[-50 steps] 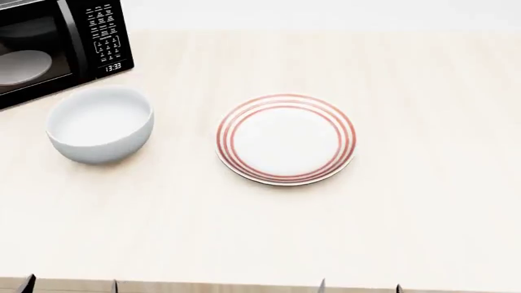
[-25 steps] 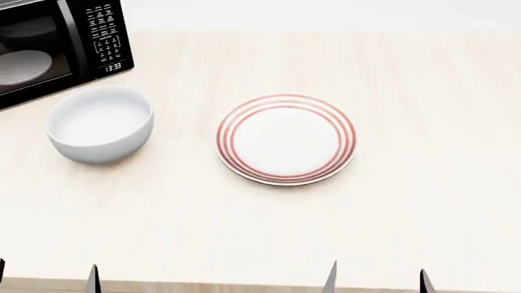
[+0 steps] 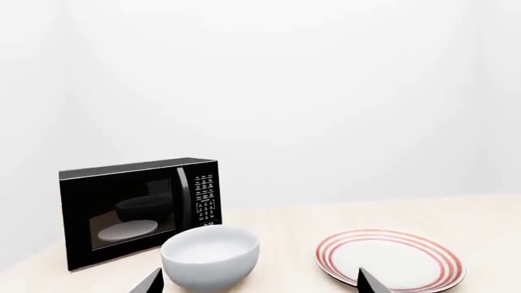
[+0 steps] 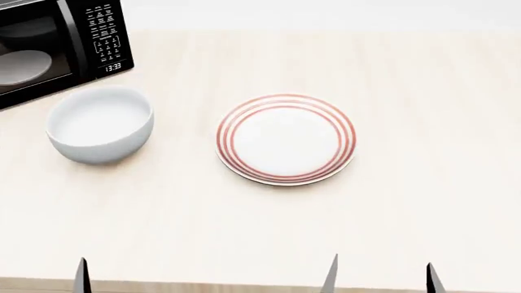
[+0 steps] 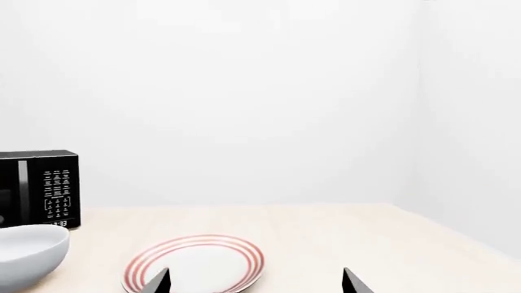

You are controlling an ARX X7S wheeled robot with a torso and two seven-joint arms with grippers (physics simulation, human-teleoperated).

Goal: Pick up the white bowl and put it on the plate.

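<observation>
White bowl upright on the table, left of the plate, untouched.

The white bowl (image 4: 99,124) sits mouth-up, round, with no long axis, just before the microwave (image 4: 57,46). The plate (image 4: 286,138) lies flat, apart to its right, bare table (image 4: 423,183) between. Left gripper (image 3: 258,282) and right gripper (image 5: 254,282) are spread wide, empty, at the near edge.

White bowl (image 4: 100,124) left of plate (image 4: 286,138), apart; microwave (image 4: 57,46) behind.
</observation>
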